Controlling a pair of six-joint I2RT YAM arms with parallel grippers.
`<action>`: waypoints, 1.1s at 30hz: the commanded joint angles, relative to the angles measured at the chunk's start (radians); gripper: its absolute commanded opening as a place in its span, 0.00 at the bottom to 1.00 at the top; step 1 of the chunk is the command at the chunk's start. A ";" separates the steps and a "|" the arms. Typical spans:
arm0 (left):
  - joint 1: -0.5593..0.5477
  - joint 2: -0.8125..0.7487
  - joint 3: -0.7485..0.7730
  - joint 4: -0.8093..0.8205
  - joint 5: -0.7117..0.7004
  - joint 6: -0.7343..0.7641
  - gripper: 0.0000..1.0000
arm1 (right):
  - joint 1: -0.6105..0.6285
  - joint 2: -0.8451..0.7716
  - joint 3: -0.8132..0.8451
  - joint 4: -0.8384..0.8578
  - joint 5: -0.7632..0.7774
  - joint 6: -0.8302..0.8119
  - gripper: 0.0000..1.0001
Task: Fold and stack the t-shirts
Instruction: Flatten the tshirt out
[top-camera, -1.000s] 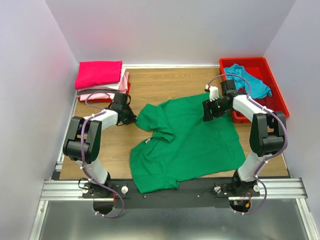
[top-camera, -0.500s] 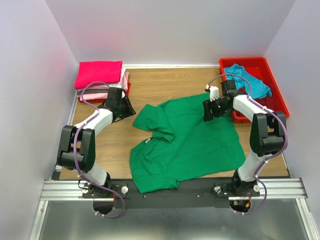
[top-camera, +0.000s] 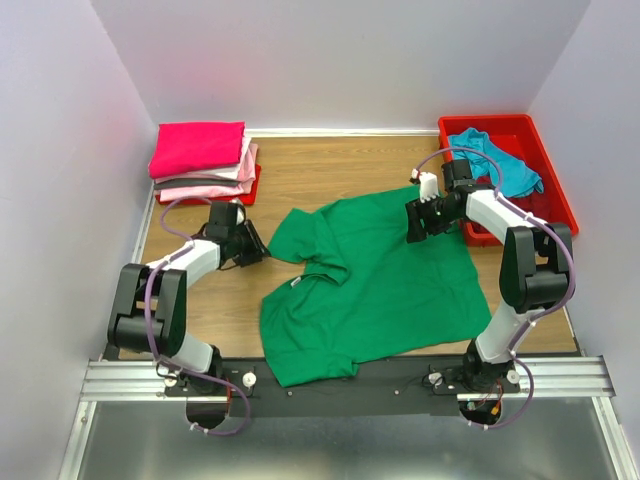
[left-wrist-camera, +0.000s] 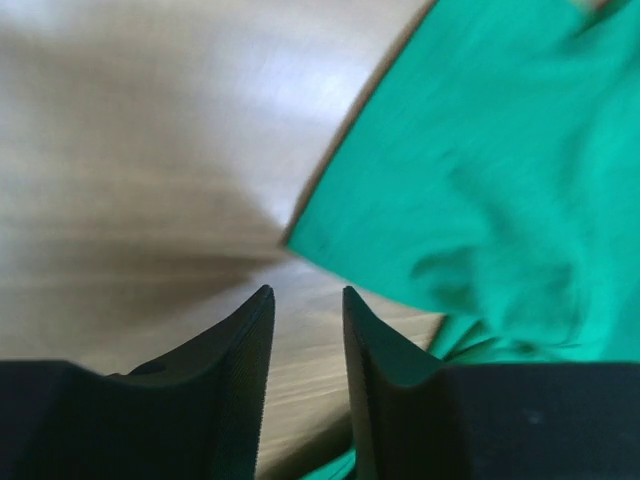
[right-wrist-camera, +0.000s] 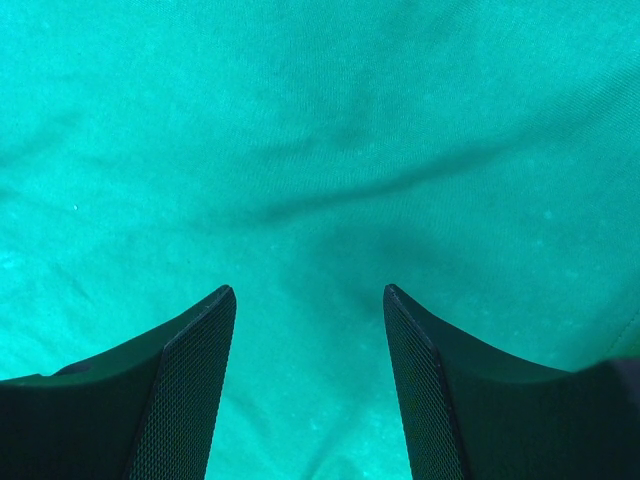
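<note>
The bright green t-shirt (top-camera: 370, 280) lies spread on the wooden table, its left sleeve folded over near the collar. My left gripper (top-camera: 256, 247) sits low on the table just left of the shirt's left sleeve edge (left-wrist-camera: 400, 180), jaws open with a narrow gap and empty (left-wrist-camera: 305, 292). My right gripper (top-camera: 414, 224) is open above the shirt's upper right part; the green cloth (right-wrist-camera: 320, 150) fills its view, nothing between the jaws (right-wrist-camera: 308, 292). A stack of folded shirts, hot pink (top-camera: 198, 146) on top of light pink, sits at the back left. A teal shirt (top-camera: 495, 160) lies in the red bin.
The red plastic bin (top-camera: 545, 190) stands at the back right against the wall. White walls close in the table on three sides. Bare wood (top-camera: 330, 165) shows between the stack and the bin. A metal rail (top-camera: 340, 375) runs along the near edge.
My left gripper has swung from near the pink stack back down toward the green shirt's left sleeve edge. The right arm and the shirt have not moved.
</note>
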 joint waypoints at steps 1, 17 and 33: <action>0.004 0.035 -0.048 0.026 0.050 -0.083 0.40 | -0.007 -0.015 -0.010 -0.007 -0.023 -0.011 0.68; 0.002 0.192 0.056 -0.028 -0.079 -0.115 0.35 | -0.012 -0.020 -0.013 -0.007 -0.032 -0.015 0.68; 0.004 0.147 0.070 0.043 0.015 0.026 0.00 | -0.020 -0.026 -0.013 -0.008 -0.035 -0.016 0.68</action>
